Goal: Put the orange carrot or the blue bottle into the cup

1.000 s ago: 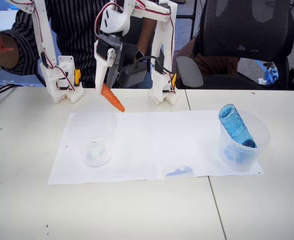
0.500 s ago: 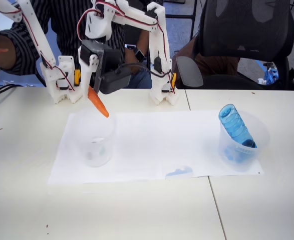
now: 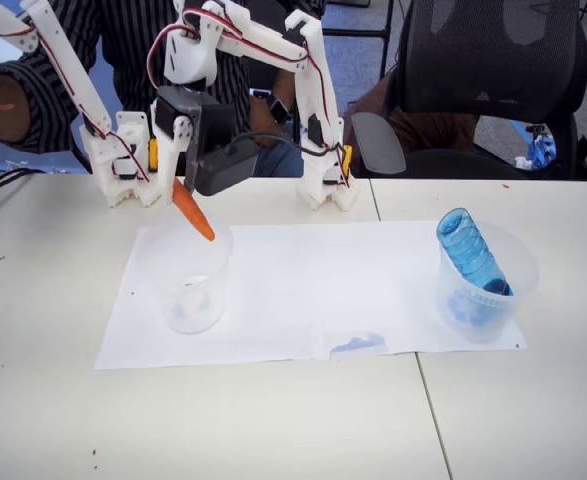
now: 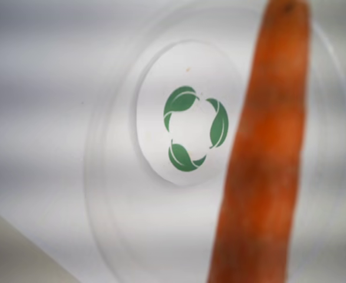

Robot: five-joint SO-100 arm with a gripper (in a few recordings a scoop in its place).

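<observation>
The hand (image 3: pixel 181 160) is gripping the orange carrot (image 3: pixel 193 210) by its thick end, closed on it, tip slanting down and right over the far rim of the cup (image 3: pixel 188 285). In the wrist view the carrot (image 4: pixel 261 159) is hanging right of the cup's (image 4: pixel 114 194) centre. The cup is standing on white paper (image 3: pixel 313 290) on the desk (image 3: pixel 273 420); the blue bottle (image 3: pixel 470 252) is leaning in another cup (image 3: pixel 513 280), well right.

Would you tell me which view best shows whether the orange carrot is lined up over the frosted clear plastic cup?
The wrist view: the smooth orange carrot hangs over the frosted clear plastic cup, above its green-leaf base. The fixed view shows the white gripper holding the carrot tilted above the cup.
</observation>
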